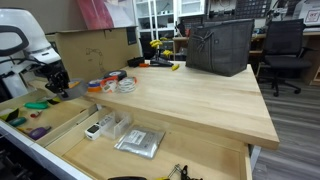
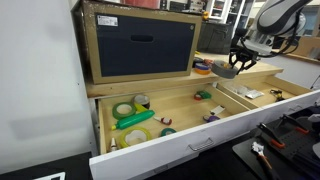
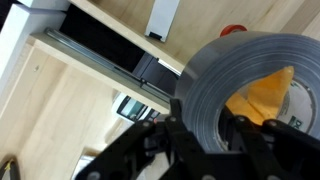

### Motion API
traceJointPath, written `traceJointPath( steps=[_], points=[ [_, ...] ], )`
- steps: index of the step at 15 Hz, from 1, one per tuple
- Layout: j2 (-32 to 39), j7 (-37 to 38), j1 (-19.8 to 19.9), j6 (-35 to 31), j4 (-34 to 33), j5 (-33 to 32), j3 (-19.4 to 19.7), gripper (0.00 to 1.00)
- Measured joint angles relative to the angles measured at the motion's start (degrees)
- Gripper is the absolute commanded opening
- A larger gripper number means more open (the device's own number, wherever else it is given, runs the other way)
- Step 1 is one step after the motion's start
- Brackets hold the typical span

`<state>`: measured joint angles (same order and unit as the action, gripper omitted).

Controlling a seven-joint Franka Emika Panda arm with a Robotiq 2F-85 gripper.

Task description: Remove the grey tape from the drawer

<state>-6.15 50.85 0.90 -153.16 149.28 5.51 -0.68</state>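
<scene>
My gripper [image 3: 205,135] is shut on the grey tape [image 3: 230,65], one finger inside the core hole and one outside the roll's wall. In both exterior views the gripper [image 2: 238,64] [image 1: 54,80] holds the tape [image 2: 224,70] in the air, near the edge of the bench top and above the open drawer [image 2: 190,146]. The light-wood drawer [image 1: 62,130] is pulled out, and its dividers and white front edge show. The wrist view looks past the roll at the drawer rail and the wood below.
Orange and blue rolls [image 1: 96,85] and a pale roll [image 1: 125,85] lie on the bench top [image 1: 200,100]. A black basket [image 1: 220,45] and a cardboard box [image 1: 95,50] stand behind them. A pale roll [image 2: 123,110], green items [image 2: 135,120] and small tools lie in the drawer.
</scene>
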Motion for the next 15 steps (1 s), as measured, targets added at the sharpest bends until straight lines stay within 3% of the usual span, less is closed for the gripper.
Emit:
traceJointPath(
  steps=[2, 3, 9, 10, 15],
  points=[
    [-0.88, 0.17, 1.30, 0.04, 0.13, -0.15, 0.38, 0.12],
    [-1.44, 0.26, 1.97, 0.06, 0.17, -0.30, 0.51, 0.37],
    [-3.77, 0.27, 2.95, 1.46, 0.47, -0.18, 0.71, 0.37],
    [-3.77, 0.27, 2.95, 1.47, 0.52, -0.18, 0.71, 0.12],
    [-2.88, 0.19, 3.41, 0.57, 0.47, -0.28, 0.74, 0.12]
  ],
)
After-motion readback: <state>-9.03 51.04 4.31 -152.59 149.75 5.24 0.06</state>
